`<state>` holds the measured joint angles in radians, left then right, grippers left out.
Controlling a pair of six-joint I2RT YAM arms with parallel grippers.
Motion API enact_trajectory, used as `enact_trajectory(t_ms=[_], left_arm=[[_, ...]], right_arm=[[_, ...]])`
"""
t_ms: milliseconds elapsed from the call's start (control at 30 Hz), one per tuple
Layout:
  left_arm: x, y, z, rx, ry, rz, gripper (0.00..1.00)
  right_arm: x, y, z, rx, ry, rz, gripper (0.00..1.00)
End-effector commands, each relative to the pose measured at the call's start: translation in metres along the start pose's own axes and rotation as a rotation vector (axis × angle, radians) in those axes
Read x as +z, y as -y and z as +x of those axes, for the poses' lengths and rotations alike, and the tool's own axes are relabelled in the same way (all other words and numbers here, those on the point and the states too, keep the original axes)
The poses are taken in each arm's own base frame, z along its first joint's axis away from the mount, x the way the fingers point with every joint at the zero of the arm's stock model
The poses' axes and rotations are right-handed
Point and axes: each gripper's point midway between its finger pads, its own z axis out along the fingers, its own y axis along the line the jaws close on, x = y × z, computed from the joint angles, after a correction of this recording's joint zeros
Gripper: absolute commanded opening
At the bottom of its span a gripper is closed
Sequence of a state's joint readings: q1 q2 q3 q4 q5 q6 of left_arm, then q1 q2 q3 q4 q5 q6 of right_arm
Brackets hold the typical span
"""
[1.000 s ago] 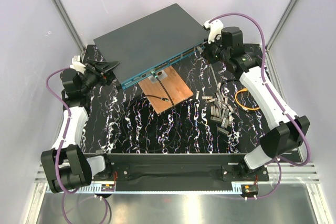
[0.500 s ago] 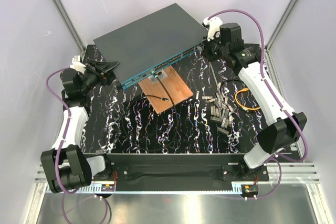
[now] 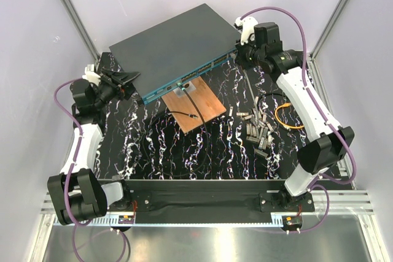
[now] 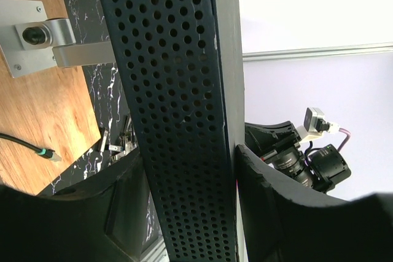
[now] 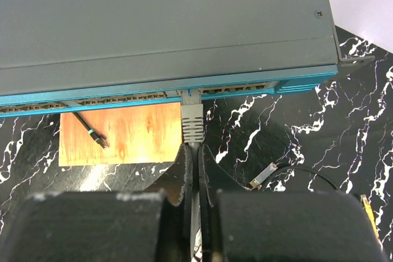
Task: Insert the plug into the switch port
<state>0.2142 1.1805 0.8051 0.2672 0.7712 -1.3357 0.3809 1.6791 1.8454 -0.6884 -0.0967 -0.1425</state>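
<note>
- The switch [image 3: 175, 44] is held up slantwise, well above the far part of the black marbled tabletop [image 3: 184, 151]. Its dark grey top faces up and its teal front edge [image 5: 123, 93] faces the arms.
- The left gripper [image 3: 129, 78] is at the switch's left end. In the left wrist view its fingers [image 4: 267, 197] stand partly spread, one on each side of the perforated side panel [image 4: 184, 121], clamping that end between them.
- The right gripper [image 5: 194, 154] is at the front edge, toward the switch's right end. Its fingers [image 5: 181, 176] are pressed almost fully together, pinching the grey cable [image 5: 194, 182] just behind the plug.
- The plug [image 5: 192, 121], in its grey boot, sits with its tip in a port of the teal edge, and its body sticks straight out toward the right gripper.
- A wooden board [image 3: 195, 107] lies just in front of the switch, with its far part under the front edge. It carries a metal bracket [image 4: 37, 41] and a thin black lead with a teal tip [image 5: 92, 133].
- Right of the board lie a scatter of small grey connectors [image 3: 258, 128] and a coil of orange cable [image 3: 288, 116].
</note>
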Motion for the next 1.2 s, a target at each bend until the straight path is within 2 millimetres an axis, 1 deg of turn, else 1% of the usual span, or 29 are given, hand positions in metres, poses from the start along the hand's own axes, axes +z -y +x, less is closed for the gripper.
enact_trajectory(t_ms=[0,100,233,333,367,400,467,500,533,567,600,633,667,700,733,767,800,833,867,900,933,967,1000,1033,1067,1100,1133,1167], left_arm=[[0.015,0.02,0.009,0.153,-0.045,0.066,0.0],[0.015,0.019,0.009,0.153,-0.043,0.064,0.0],[0.015,0.019,0.009,0.152,-0.047,0.068,0.0],[0.014,0.024,0.007,0.162,-0.036,0.08,0.0],[0.013,0.025,0.006,0.162,-0.033,0.08,0.0],[0.012,0.026,0.005,0.163,-0.028,0.08,0.0],[0.009,0.025,0.003,0.167,-0.018,0.076,0.06],[0.007,0.027,0.002,0.17,-0.014,0.076,0.1],[0.006,0.027,0.001,0.171,-0.008,0.072,0.12],[0.004,0.026,-0.001,0.178,-0.001,0.067,0.17],[0.002,0.027,-0.002,0.18,0.007,0.066,0.19],[0.001,0.028,-0.002,0.181,0.007,0.067,0.2],[-0.001,0.028,-0.004,0.182,0.014,0.066,0.22],[-0.002,0.03,-0.003,0.187,0.015,0.069,0.24],[-0.004,0.03,-0.003,0.186,0.016,0.07,0.27],[-0.005,0.031,-0.004,0.189,0.021,0.069,0.34],[-0.008,0.032,-0.003,0.192,0.025,0.071,0.4],[-0.01,0.032,-0.005,0.198,0.033,0.069,0.48],[-0.011,0.032,-0.006,0.199,0.038,0.065,0.53],[-0.014,0.031,-0.007,0.198,0.045,0.058,0.62],[-0.016,0.032,-0.01,0.206,0.059,0.054,0.65],[-0.019,0.03,-0.011,0.198,0.064,0.038,0.69],[-0.02,0.029,-0.013,0.198,0.07,0.032,0.76],[-0.023,0.028,-0.018,0.195,0.086,0.023,0.79],[-0.027,0.027,-0.02,0.194,0.095,0.019,0.84],[-0.029,0.026,-0.022,0.192,0.101,0.014,0.87],[-0.034,0.026,-0.027,0.2,0.116,0.01,0.91],[-0.038,0.028,-0.03,0.212,0.13,0.011,0.92]], right_arm=[[0.01,-0.008,-0.092,-0.047,0.326,-0.004,0.0],[0.009,-0.011,-0.097,-0.051,0.337,-0.015,0.0],[0.021,-0.018,-0.081,-0.067,0.293,-0.032,0.0],[0.022,-0.019,-0.075,-0.058,0.273,-0.036,0.0],[0.02,-0.018,-0.074,-0.056,0.268,-0.036,0.02],[0.016,-0.018,-0.075,-0.054,0.268,-0.034,0.09],[0.011,-0.017,-0.068,-0.057,0.239,-0.028,0.17],[0.001,-0.017,-0.069,-0.059,0.243,-0.025,0.21],[-0.001,-0.014,-0.06,-0.06,0.222,-0.019,0.29],[-0.006,-0.013,-0.058,-0.064,0.218,-0.015,0.31],[-0.018,-0.012,-0.06,-0.063,0.232,-0.012,0.33],[-0.02,-0.009,-0.051,-0.057,0.206,-0.012,0.39],[-0.025,-0.005,-0.048,-0.053,0.198,-0.002,0.41],[-0.036,-0.003,-0.05,-0.052,0.21,0.001,0.43],[-0.039,0.0,-0.04,-0.045,0.181,0.007,0.46],[-0.044,0.003,-0.037,-0.039,0.175,0.01,0.53],[-0.056,0.003,-0.039,-0.037,0.185,0.012,0.56],[-0.06,0.006,-0.03,-0.031,0.163,0.013,0.59],[-0.064,0.007,-0.027,-0.03,0.157,0.015,0.66],[-0.077,0.008,-0.029,-0.03,0.172,0.018,0.69],[-0.08,0.008,-0.019,-0.031,0.146,0.013,0.73],[-0.092,0.012,-0.019,-0.028,0.157,0.024,0.78],[-0.097,0.012,-0.012,-0.025,0.136,0.021,0.81],[-0.101,0.014,-0.007,-0.02,0.126,0.017,0.83],[-0.107,0.024,-0.003,-0.005,0.119,0.034,0.85],[-0.115,0.027,-0.001,0.003,0.117,0.039,0.9],[-0.121,0.03,0.006,0.019,0.094,0.027,0.92],[-0.126,0.035,0.01,0.029,0.085,0.03,0.93]])
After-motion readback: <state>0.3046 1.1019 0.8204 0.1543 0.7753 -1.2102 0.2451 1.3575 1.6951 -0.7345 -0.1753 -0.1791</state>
